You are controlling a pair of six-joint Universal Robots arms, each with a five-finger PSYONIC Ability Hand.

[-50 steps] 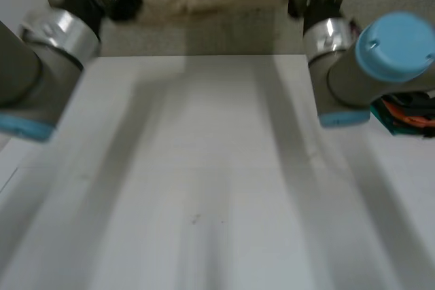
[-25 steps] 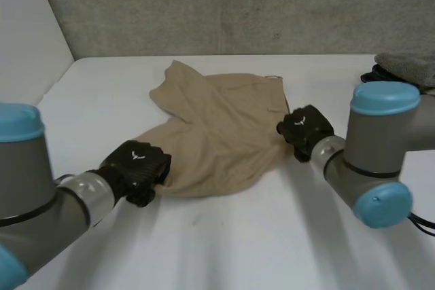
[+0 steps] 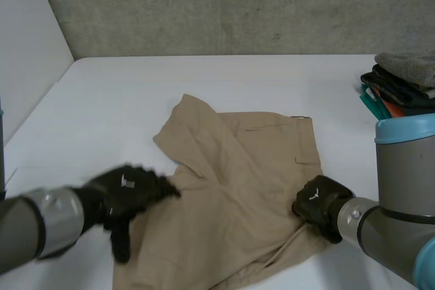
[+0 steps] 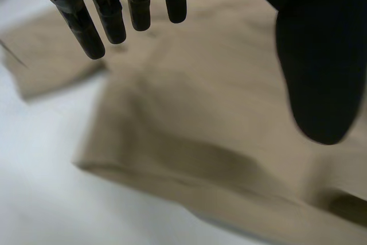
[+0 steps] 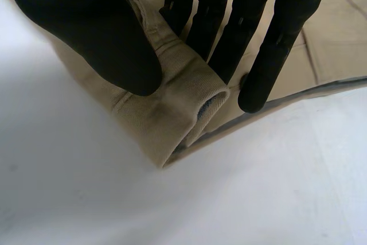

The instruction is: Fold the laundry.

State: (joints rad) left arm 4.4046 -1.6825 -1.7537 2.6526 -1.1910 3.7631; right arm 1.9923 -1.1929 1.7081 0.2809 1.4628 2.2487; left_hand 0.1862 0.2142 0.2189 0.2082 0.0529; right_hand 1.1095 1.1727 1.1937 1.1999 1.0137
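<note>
Hovering over the near corner of the beige garment (image 3: 238,181) with the left robot hand (image 3: 126,191): fingers (image 4: 109,18) straight and spread, thumb held apart, nothing gripped, flat cloth (image 4: 189,124) just under the palm and beyond the fingertips. Lies spread on the table (image 3: 122,100) between the two hands, reaching from under the left robot hand across to the right robot hand (image 3: 318,203). Seems to run lengthwise both ways from the hands, toward the far and near sides of the table. Pinches a rolled edge of the beige garment (image 5: 172,113) between thumb and fingers of the right robot hand (image 5: 97,32), clamped on the cloth, with bare table just beside the thumb. Turns, by this reading, on the right side: edge already in grasp there, rest of the cloth lying toward the left robot hand, so a fold would likely carry across that way. Sits well apart, beyond the right arm: stack of folded clothes (image 3: 401,86).
</note>
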